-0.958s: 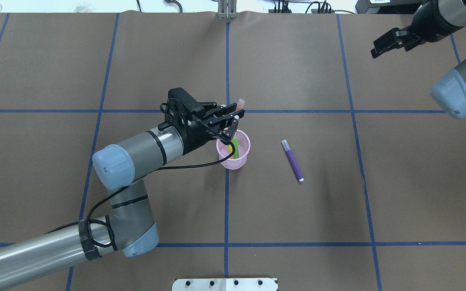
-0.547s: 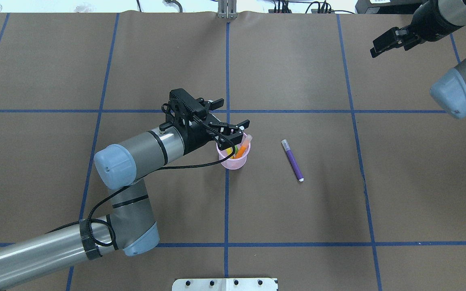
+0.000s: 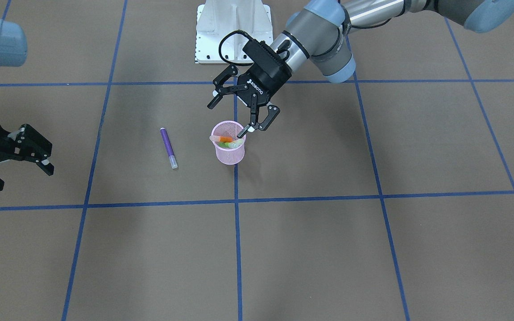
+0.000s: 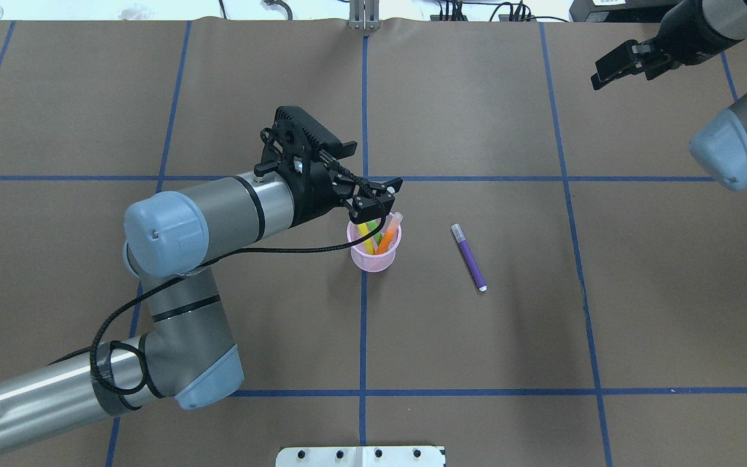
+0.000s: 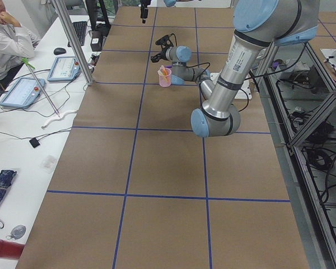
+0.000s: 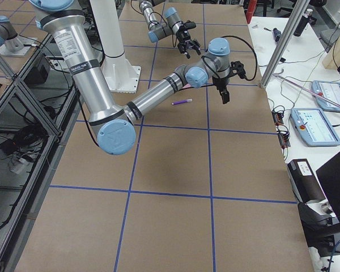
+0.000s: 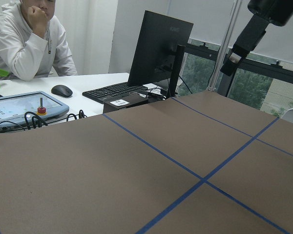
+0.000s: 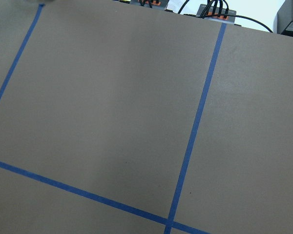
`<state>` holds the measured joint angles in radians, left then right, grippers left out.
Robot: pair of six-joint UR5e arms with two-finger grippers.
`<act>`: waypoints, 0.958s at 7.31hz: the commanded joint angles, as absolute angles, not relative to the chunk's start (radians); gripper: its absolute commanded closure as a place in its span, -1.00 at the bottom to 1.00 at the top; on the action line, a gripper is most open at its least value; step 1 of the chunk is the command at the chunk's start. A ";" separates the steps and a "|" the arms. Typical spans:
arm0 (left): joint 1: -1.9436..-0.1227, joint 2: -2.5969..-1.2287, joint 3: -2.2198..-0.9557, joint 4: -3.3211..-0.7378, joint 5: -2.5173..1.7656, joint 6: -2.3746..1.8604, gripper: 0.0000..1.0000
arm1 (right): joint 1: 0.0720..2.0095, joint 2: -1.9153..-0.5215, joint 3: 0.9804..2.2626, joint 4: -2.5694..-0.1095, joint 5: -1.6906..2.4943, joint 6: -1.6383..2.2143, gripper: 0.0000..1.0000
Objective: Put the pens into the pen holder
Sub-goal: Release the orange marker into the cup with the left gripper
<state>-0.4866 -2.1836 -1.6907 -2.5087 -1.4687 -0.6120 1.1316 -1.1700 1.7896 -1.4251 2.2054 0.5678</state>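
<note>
The pen holder [image 4: 374, 259] stands upright on the brown table [image 4: 477, 363], right on a lengthwise blue tape line [image 4: 362, 324] and between two crossing lines. Three pens lean inside it with their whitish caps up: an orange pen [image 4: 388, 236] whose cap pokes past the rim toward the robot's right, a yellow pen [image 4: 366, 233] and a green pen [image 3: 224, 145] tucked between them. The purple pen [image 4: 469, 257] lies flat on the paper, near the holder on its right side but not touching it, with its translucent cap pointing away from the robot. The left gripper [image 3: 232, 115] hangs tilted over the holder's mouth, jaws spread wide and holding nothing. In the front-facing view one fingertip [image 3: 244, 132] shows right at the rim on the robot's left side of the cup, though whether it touches the mesh cannot be told. The right gripper [image 3: 22, 177] hovers over the table's right half, well apart from the purple pen, its jaws also apart and empty. The left wrist view shows bare paper, a monitor [image 7: 158, 51] and a seated person [image 7: 27, 41] at a desk beyond the table edge
</note>
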 commanded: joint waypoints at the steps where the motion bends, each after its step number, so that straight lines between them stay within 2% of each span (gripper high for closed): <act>1: -0.578 -2.180 -1.894 -2.065 -1.597 -0.614 -0.97 | 1.108 -1.155 1.804 -1.425 2.203 0.645 -0.98; 3: -0.804 -2.169 -1.916 -1.782 -1.943 -0.627 -0.97 | 1.027 -1.134 1.828 -1.428 2.128 0.760 -0.99; 5: -0.926 -2.067 -1.914 -1.741 -1.996 -0.611 -0.98 | 0.950 -1.127 1.848 -1.439 2.080 0.860 -0.99; 7: -0.957 -1.951 -1.955 -1.701 -2.029 -0.534 -0.98 | 0.806 -1.132 1.848 -1.440 1.949 0.877 -0.99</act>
<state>-0.9357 -2.0316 -1.9259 -1.7173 -2.0119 -0.5812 0.8991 -1.1299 1.8466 -1.4385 2.0309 0.8636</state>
